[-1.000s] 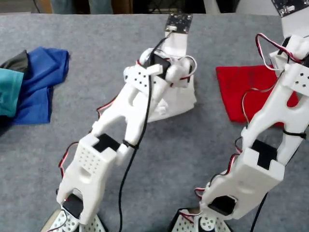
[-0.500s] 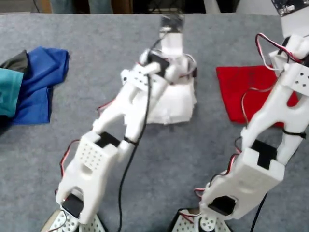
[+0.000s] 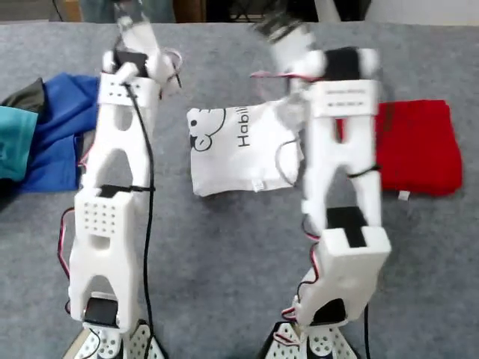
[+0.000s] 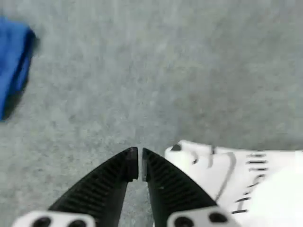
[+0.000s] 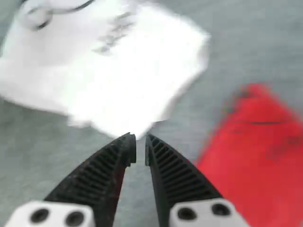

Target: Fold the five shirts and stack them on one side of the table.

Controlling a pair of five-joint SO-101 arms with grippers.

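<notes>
Note that the white shirt [image 3: 224, 161] lies folded into a compact rectangle at the middle of the desk [image 3: 224, 262], print side up. Treat its fold as complete (a judgement from its flat, squared outline).

The red shirt [image 3: 419, 146] lies folded flat toward the right side of the desk, near the white shirt but not touching it as far as the high view shows. It is the likely base of the stack. The white shirt is not yet on it, so stacking has not begun.

At the left edge, the blue shirt [image 3: 63, 123], the teal shirt [image 3: 13, 142] and a dark shirt [image 3: 26, 93] lie overlapped in a loose heap. Count these three as still to be folded.

Check the left end effector [image 4: 139, 163]: its jaws are closed with a hairline gap, gripping nothing, over bare desk just beside a corner of the white shirt. The right end effector [image 5: 140, 146] is likewise closed and empty, above the gap between the white shirt's edge and the red shirt.

Status: two of five shirts folded, none stacked. Your remaining work is one transfer onto the red shirt, then three folds and three transfers.
</notes>
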